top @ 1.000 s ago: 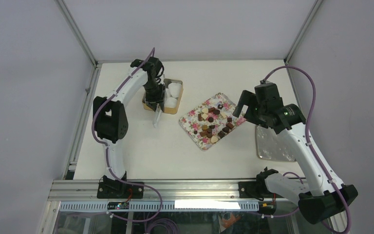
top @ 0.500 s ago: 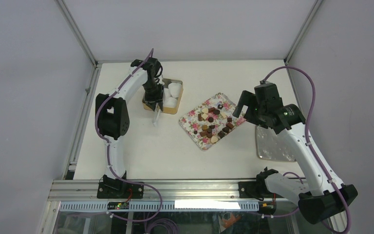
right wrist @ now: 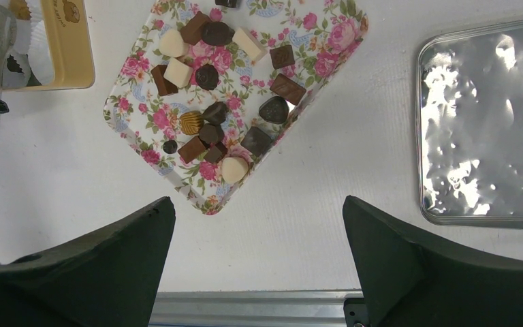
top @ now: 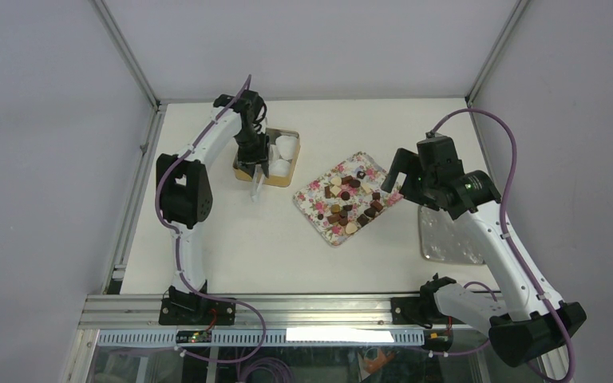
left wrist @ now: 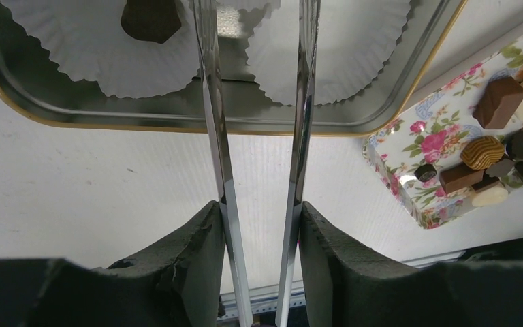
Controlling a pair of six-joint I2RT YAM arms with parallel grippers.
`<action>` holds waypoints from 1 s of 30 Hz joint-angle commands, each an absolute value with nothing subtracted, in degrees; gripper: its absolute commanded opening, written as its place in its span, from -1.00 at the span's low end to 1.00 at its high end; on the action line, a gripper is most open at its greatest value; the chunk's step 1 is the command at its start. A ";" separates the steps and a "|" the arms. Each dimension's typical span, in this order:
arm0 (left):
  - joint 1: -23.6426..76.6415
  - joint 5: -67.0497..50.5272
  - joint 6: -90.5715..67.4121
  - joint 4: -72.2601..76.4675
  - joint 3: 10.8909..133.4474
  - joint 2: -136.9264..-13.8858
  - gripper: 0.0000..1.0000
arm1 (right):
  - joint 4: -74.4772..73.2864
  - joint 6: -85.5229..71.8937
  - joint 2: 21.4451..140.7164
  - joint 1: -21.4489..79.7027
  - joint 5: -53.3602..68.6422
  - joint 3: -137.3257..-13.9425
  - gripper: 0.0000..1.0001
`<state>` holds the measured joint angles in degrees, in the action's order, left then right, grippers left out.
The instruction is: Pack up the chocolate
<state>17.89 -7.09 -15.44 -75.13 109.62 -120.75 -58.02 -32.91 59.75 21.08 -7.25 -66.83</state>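
A: What is held at the left gripper (left wrist: pixel 259 225)?

B: It is clamped on a pair of metal tongs (left wrist: pixel 212 136), which are pinched between its 2 foam pads (left wrist: pixel 191 259). The 2 blades are seen standing apart with nothing between them. Their tips are cut off at the top of the left wrist view.

A: What has been altered over the last second?

B: Very little. In the top view the left gripper and tongs have been shifted slightly towards the gold-rimmed tin (left wrist: pixel 177 128). The right gripper (right wrist: pixel 257 204) has not been moved; it is spread wide and nothing is held in it.

A: What is meant by that for the packing?

B: 1 dark piece (left wrist: pixel 151 17) is already lodged in a paper cup (left wrist: pixel 61 48), and the visible part of the neighbouring cup (left wrist: pixel 354 48) is bare. A drop is judged to have been completed, so another fetch is probably called for. The rest of the chocolate (right wrist: pixel 211 129) is left on the flowered tray (right wrist: pixel 327 41), just beside the tin.

A: What is given by 1 view and withheld by another?

B: The packed piece and the gap between the blades are shown plainly by the left wrist view; from above they are too small to be told. The shapes and colours of the loose pieces are made out best in the right wrist view. A silver lid (right wrist: pixel 490 122) is also shown there, to the right of the tray and not touching it.
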 commanded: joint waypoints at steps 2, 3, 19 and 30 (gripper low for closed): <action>17.53 -5.72 -15.04 -75.81 113.73 -118.41 -0.22 | -56.29 -33.13 58.15 20.83 -7.54 -67.34 0.96; 17.57 -5.88 -15.17 -76.00 113.98 -117.22 -0.22 | -56.32 -33.12 58.03 20.83 -7.62 -67.28 0.96; 39.77 -6.65 -19.40 -69.66 95.82 -103.45 -0.21 | -55.95 -33.01 58.78 20.82 -7.25 -67.82 0.95; 46.37 -11.69 -29.22 -61.17 89.74 -106.63 -0.17 | -56.01 -33.63 58.84 20.78 -7.13 -67.26 0.95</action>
